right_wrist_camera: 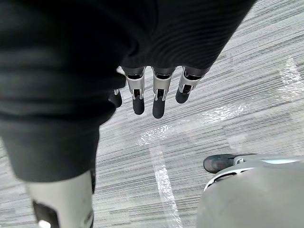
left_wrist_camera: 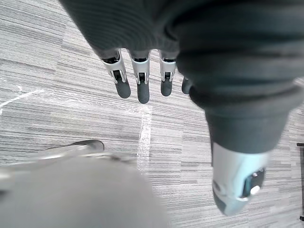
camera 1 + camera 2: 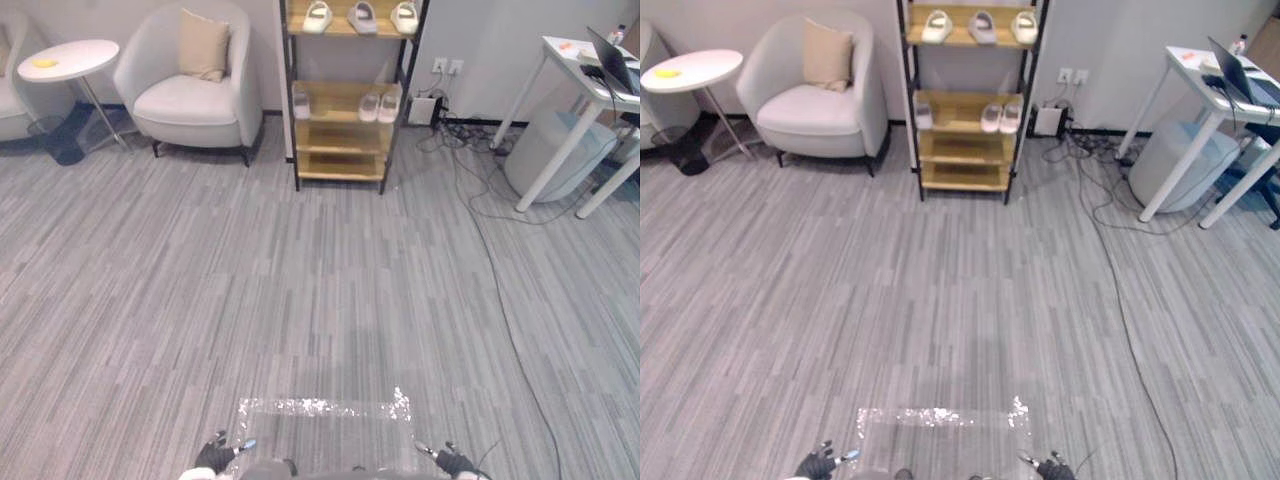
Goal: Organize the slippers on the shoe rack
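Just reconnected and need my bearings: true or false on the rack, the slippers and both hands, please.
1. Three slippers sit on the top shelf of the shoe rack. True.
2. The left hand holds a slipper. False: it hangs open, holding nothing.
3. The right hand is open and holds nothing. True.
4. The rack's lowest shelf holds slippers. False: the other slippers sit on the second shelf.
5. The armchair stands right of the rack. False: it stands to its left.
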You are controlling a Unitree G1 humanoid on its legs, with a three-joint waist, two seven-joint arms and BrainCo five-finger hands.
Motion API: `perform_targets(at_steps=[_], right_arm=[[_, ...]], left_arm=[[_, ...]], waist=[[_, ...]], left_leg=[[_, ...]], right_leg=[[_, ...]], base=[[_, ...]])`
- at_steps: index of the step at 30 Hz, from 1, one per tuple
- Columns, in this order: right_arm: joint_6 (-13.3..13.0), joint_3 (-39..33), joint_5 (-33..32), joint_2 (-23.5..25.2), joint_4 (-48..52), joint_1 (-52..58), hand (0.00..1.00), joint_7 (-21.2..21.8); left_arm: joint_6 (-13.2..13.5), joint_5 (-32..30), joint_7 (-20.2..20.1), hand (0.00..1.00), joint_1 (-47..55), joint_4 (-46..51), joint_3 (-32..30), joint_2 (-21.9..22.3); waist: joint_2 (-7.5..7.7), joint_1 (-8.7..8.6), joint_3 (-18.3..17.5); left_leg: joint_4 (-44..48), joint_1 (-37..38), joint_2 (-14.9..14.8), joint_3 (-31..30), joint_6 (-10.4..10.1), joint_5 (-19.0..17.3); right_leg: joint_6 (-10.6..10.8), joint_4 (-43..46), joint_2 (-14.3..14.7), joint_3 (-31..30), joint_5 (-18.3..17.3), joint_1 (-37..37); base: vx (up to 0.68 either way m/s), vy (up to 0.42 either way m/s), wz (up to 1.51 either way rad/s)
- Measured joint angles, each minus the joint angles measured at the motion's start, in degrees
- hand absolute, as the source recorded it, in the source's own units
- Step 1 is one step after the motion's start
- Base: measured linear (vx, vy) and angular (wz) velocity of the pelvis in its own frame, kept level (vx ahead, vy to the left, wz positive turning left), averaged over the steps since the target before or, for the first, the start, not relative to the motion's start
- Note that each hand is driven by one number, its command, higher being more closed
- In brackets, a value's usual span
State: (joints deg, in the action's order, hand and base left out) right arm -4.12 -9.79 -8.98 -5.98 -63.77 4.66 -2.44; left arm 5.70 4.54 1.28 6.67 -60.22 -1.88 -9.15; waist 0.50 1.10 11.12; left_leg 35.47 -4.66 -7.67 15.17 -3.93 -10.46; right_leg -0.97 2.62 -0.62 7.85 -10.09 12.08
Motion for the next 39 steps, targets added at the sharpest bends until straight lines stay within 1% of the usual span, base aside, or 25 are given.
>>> perform_targets(at_steps=[1,2,4,6,8,9,10,11,13,14,16,17,19,21,24,25,26,27,28,31,33,34,36,38,39], right_arm=[[0.0,0.7,0.0,-0.6,0.0,-0.2,0.00,-0.1],[0.0,1.2,0.0,-1.1,0.0,-0.1,0.00,-0.4],[0.1,1.2,0.0,-1.2,0.0,-0.1,0.00,-0.5],[0.1,1.2,0.0,-1.2,0.0,-0.1,0.00,-0.6],[0.1,1.3,0.0,-1.7,0.1,-0.1,0.00,-0.9],[0.1,1.5,0.0,-1.9,0.1,-0.2,0.00,-0.9],[0.2,2.0,0.0,-1.9,0.0,-0.3,0.00,-1.0],[0.1,2.3,0.1,-0.6,0.0,-0.8,0.00,-0.9],[0.1,2.3,0.1,0.7,0.3,-1.8,0.00,-0.8],[0.1,2.2,0.2,1.2,0.1,-2.1,0.00,-0.7],[0.0,2.3,0.8,2.1,0.2,-2.4,0.00,0.0],[-0.2,2.6,1.7,2.1,0.5,-2.4,0.00,0.2],[-0.5,3.4,2.2,1.4,1.6,-2.6,0.00,0.3],[-1.0,3.6,2.3,1.2,2.7,-2.9,0.00,0.3],[-1.2,3.5,2.2,1.0,4.0,-3.7,0.00,0.3],[-1.2,3.5,2.2,1.0,4.3,-3.9,0.00,0.3],[-1.1,3.8,2.2,1.2,4.2,-3.9,0.00,0.3],[-1.3,3.6,2.0,1.2,4.3,-3.8,0.00,0.3],[-1.2,3.7,2.3,0.3,4.1,-4.8,0.00,0.3],[-1.2,2.9,2.2,-0.6,4.1,-5.1,0.00,0.2],[-1.0,2.7,2.1,-0.7,4.5,-4.4,0.00,0.0],[-0.9,2.9,2.1,-0.5,4.7,-3.6,0.00,-0.1],[-0.6,3.1,2.1,-0.2,4.1,-3.1,0.00,-0.5],[-0.4,3.2,2.0,-0.1,3.7,-2.9,0.00,-0.7],[-0.4,3.1,1.8,-0.1,3.5,-3.1,0.00,-0.8]], left_arm=[[0.1,0.1,0.2,0.00,0.2,0.0,-0.2,0.5],[0.1,0.2,0.9,0.00,0.2,0.1,-0.7,1.0],[0.2,0.5,1.1,0.00,0.1,0.4,-0.8,1.1],[0.2,1.4,1.4,0.00,0.3,1.1,-0.7,1.2],[0.2,1.8,2.0,0.00,0.7,1.1,-0.7,1.8],[0.2,1.8,2.0,0.00,0.9,1.1,-0.7,2.0],[0.2,1.9,2.1,0.00,1.7,1.1,-0.9,1.8],[0.1,1.9,2.1,0.00,1.8,1.0,-1.1,0.8],[0.1,1.8,2.0,0.00,1.2,0.8,-1.5,0.4],[0.1,1.9,2.0,0.00,1.0,0.6,-1.6,0.5],[0.1,1.8,2.1,0.00,1.3,-0.1,-1.6,0.5],[0.0,1.8,2.2,0.00,1.3,-0.1,-1.5,0.4],[0.0,1.9,2.3,0.00,1.1,-0.1,-0.8,0.5],[0.0,2.2,2.2,0.00,0.8,-0.1,0.0,0.6],[0.1,2.3,2.2,0.00,-0.3,-0.1,0.1,0.8],[0.1,2.3,2.2,0.00,-0.3,-0.1,0.1,0.8],[0.1,2.3,2.2,0.00,-0.1,0.0,0.0,0.6],[0.1,2.3,2.4,0.00,-0.2,-0.4,-0.1,0.5],[0.2,2.3,2.4,0.00,-0.5,-0.9,-0.4,2.1],[0.1,2.2,2.3,0.00,-0.8,-1.0,-1.2,4.6],[0.0,2.2,2.2,0.00,-1.5,0.0,-3.6,5.2],[0.1,2.2,2.2,0.00,-1.1,1.2,-4.5,5.4],[0.2,2.1,2.2,0.00,-0.4,2.8,-5.5,5.3],[0.2,2.2,2.1,0.00,-0.4,3.6,-5.3,5.1],[0.3,2.2,2.2,0.00,-0.6,3.8,-5.0,4.9]], waist=[[-0.28,0.60,0.3],[-0.84,0.86,0.4],[-0.82,0.97,0.5],[-0.69,1.49,0.5],[-1.41,2.00,0.3],[-1.79,2.18,0.1],[-1.68,2.86,-0.7],[0.22,3.00,-1.5],[1.06,2.94,-1.7],[1.17,3.33,-1.6],[1.58,3.67,-1.2],[1.31,3.54,-0.9],[0.97,3.10,-0.7],[-0.07,1.71,-0.4],[-0.73,0.91,0.1],[-0.82,0.63,0.2],[-0.26,0.60,0.1],[0.33,0.03,0.1],[-2.34,0.13,0.3],[-5.97,-0.67,-0.4],[-6.14,-1.05,0.4],[-5.70,-0.66,0.7],[-4.97,-0.12,0.9],[-4.74,0.98,1.0],[-4.60,1.55,1.1]], left_leg=[[6.5,-2.9,-1.3,-0.2,0.5,1.4],[10.8,-6.3,-1.3,-1.6,1.5,-2.0],[8.6,-8.0,-0.6,-1.9,1.4,-3.1],[-0.9,-9.5,2.0,-2.3,1.1,-2.7],[-18.4,-9.4,5.2,-5.3,-1.1,2.0],[-20.2,-9.3,5.1,-5.7,-1.0,3.1],[-19.4,-9.3,5.6,-5.7,0.7,7.8],[-15.7,-11.2,6.6,-4.8,2.5,5.4],[-13.0,-11.5,7.4,-4.3,3.6,2.4],[-12.5,-10.0,7.4,-3.3,4.4,1.6],[-13.6,-3.0,8.5,-2.3,5.5,-1.6],[-14.7,0.9,9.2,-2.3,5.8,-3.0],[-18.8,8.7,9.6,-3.1,6.1,-4.1],[-23.3,14.1,8.3,-4.3,6.0,-4.1],[-25.5,18.1,5.1,-5.7,4.8,-4.8],[-25.8,19.2,4.3,-6.5,4.0,-5.4],[-26.4,20.4,4.7,-7.5,2.7,-6.3],[-26.4,21.9,4.5,-9.6,1.0,-8.0],[-26.1,22.7,2.5,-10.9,0.9,-8.5],[-16.2,17.7,-0.6,-14.2,0.7,-8.3],[1.4,10.8,-3.0,-14.6,-1.4,-3.6],[9.8,7.5,-5.2,-13.1,-1.3,-1.2],[19.5,1.8,-7.5,-7.4,0.2,-4.0],[16.6,-2.3,-6.3,-3.8,1.8,-6.2],[9.6,-5.0,-4.3,-3.0,2.2,-6.8]], right_leg=[[-0.6,1.7,0.2,-1.4,-1.1,0.0],[-1.5,3.5,-0.6,-3.3,-2.8,0.4],[-1.1,3.4,-1.6,-4.3,-3.4,0.8],[0.0,3.5,-3.9,-5.7,-4.7,1.3],[2.3,3.4,-5.8,-8.0,-7.3,2.1],[2.8,3.4,-5.7,-8.4,-7.8,2.2],[3.1,3.6,-6.4,-9.3,-9.1,2.6],[2.7,6.1,-7.7,-9.9,-9.4,1.7],[3.4,14.0,-8.5,-10.7,-9.1,-1.6],[4.3,19.8,-8.6,-12.2,-8.6,-3.4],[12.1,38.1,-9.3,-14.3,-3.0,-8.1],[13.8,47.2,-9.9,-13.7,-1.3,-10.4],[7.6,56.2,-12.0,-5.7,-5.0,-14.7],[2.9,52.6,-11.8,1.5,-8.5,-18.5],[3.0,34.7,-7.7,2.9,-7.5,-25.6],[3.2,28.6,-6.5,2.0,-4.6,-26.5],[3.5,19.8,-5.5,0.2,1.8,-26.4],[1.6,19.4,-5.0,-0.9,8.6,-26.1],[0.9,21.7,-3.9,0.2,7.2,-26.0],[-0.1,21.2,-2.4,3.9,2.5,-24.3],[-0.8,18.0,-1.6,6.5,1.0,-18.6],[-1.4,15.9,-0.9,6.9,0.2,-14.8],[-1.9,11.1,-0.1,7.8,-0.9,-7.7],[-1.6,7.5,-0.3,7.6,-0.8,-4.2],[-1.0,5.6,-0.8,7.7,-0.7,-2.8]], base=[[0.16,-0.004,-0.60],[0.13,0.020,-0.49],[0.17,0.055,-0.45],[0.24,0.123,-0.50],[0.36,0.241,-0.45],[0.41,0.295,-0.52],[0.51,0.278,-0.44],[0.63,0.314,-0.37],[0.47,0.190,-0.12],[0.49,0.195,-0.22],[0.48,0.161,-0.23],[0.46,0.109,-0.07],[0.52,0.071,0.07],[0.43,-0.040,0.26],[0.44,-0.140,0.33],[0.37,-0.167,0.38],[0.49,-0.217,0.51],[0.47,-0.216,0.39],[0.47,-0.208,0.30],[0.46,-0.252,0.35],[0.33,-0.181,0.61],[0.36,-0.146,0.51],[0.39,-0.140,0.34],[0.30,-0.062,-0.04],[0.38,0.028,-0.20]])
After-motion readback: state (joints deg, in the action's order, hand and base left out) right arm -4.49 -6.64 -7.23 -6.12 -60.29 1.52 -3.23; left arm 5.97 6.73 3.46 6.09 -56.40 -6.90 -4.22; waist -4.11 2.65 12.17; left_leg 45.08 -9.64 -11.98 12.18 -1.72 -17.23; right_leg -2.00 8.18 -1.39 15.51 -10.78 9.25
